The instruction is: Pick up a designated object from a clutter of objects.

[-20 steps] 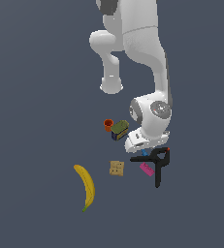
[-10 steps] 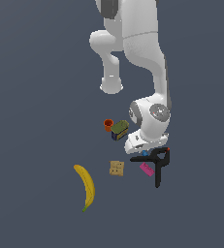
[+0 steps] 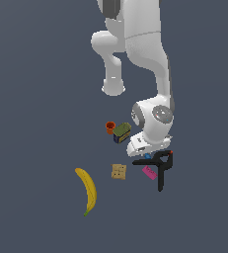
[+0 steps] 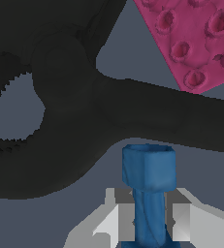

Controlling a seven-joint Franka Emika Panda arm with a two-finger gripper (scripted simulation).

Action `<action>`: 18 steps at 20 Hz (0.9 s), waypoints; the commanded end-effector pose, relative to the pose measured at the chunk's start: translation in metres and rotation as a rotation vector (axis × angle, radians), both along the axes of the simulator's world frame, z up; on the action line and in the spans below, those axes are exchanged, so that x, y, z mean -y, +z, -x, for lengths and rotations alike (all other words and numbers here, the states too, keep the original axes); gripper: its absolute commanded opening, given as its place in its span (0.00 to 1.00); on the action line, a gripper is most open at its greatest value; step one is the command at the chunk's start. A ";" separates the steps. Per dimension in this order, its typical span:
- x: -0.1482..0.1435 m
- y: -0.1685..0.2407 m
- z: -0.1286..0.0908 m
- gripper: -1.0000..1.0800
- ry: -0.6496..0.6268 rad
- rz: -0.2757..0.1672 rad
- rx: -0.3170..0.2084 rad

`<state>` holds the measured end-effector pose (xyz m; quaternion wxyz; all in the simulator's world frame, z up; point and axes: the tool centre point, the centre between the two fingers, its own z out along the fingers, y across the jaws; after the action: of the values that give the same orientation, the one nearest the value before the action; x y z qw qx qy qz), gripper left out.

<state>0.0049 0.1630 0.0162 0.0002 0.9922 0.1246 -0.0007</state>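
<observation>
Blue piece between the fingers, not yet lifted

The blue piece [image 4: 149, 193] sat low among the clutter, close beside the black clamp [image 4: 108, 121], with the gripper [image 4: 149, 220] closed against both its sides, so the grasp looked made and lifting remained. The pink piece [image 4: 196, 38] lay just beyond the clamp; the cracker [image 3: 118, 171] and banana [image 3: 87, 190] lay toward the exterior view's left.
</observation>
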 end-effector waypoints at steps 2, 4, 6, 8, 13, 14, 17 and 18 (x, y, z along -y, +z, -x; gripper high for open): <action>0.000 0.006 0.002 0.00 0.000 0.000 0.001; -0.001 0.012 0.004 0.00 0.000 0.000 0.001; -0.001 0.020 0.007 0.00 0.000 0.000 0.001; -0.002 0.029 0.011 0.00 0.000 0.000 0.001; -0.004 0.061 0.023 0.00 0.001 0.001 0.001; -0.004 0.069 0.025 0.00 0.001 0.001 0.001; -0.006 0.094 0.035 0.00 0.001 0.001 0.001; -0.006 0.102 0.038 0.00 0.001 0.001 0.001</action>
<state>-0.0282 0.1685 0.1055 0.0009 0.9922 0.1248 -0.0005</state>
